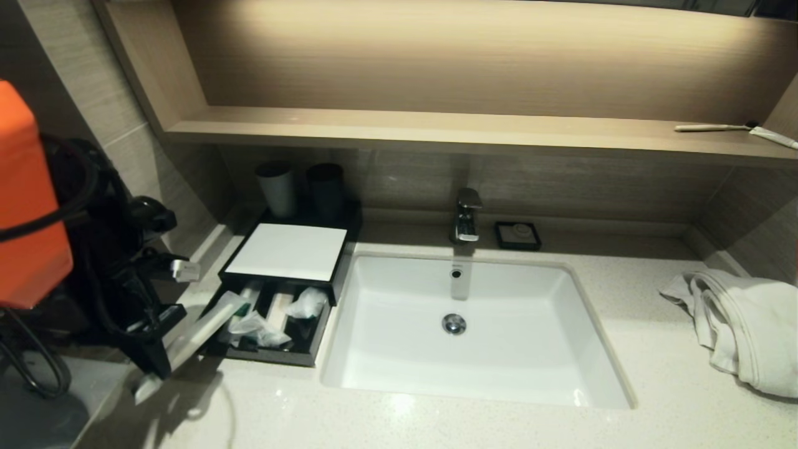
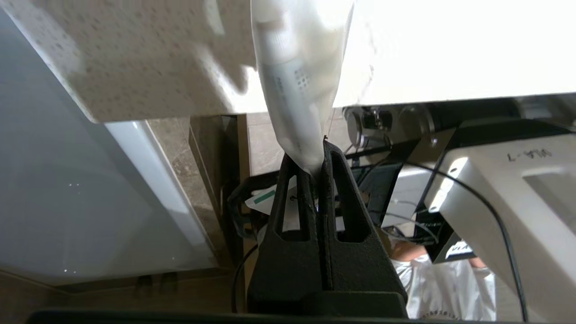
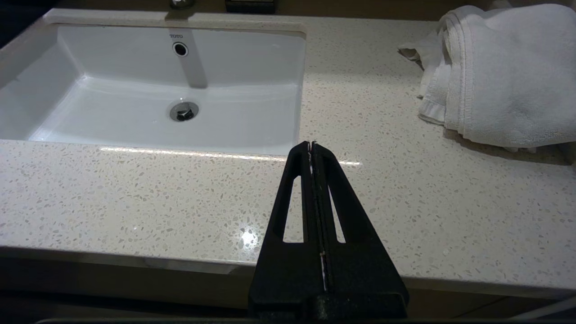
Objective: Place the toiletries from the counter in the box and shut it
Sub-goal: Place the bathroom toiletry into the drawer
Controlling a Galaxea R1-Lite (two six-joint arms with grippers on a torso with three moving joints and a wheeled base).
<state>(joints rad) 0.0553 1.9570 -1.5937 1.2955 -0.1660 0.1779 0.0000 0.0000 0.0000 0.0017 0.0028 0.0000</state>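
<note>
L gripper (image 2: 316, 157) hangs off the counter's (image 1: 436, 424) front-left edge, jaws clamped on one end of the long slim clear-sleeved pack (image 1: 206, 327), which slants up toward the box's (image 1: 287, 252) open black drawer (image 1: 274, 355). Soft crinkly wrapped bundle (image 1: 307, 303) already lies in drawer w/ other packets. R gripper (image 3: 312, 150) sits off the speckled stone's front edge, jaws together, open slab ahead.
</note>
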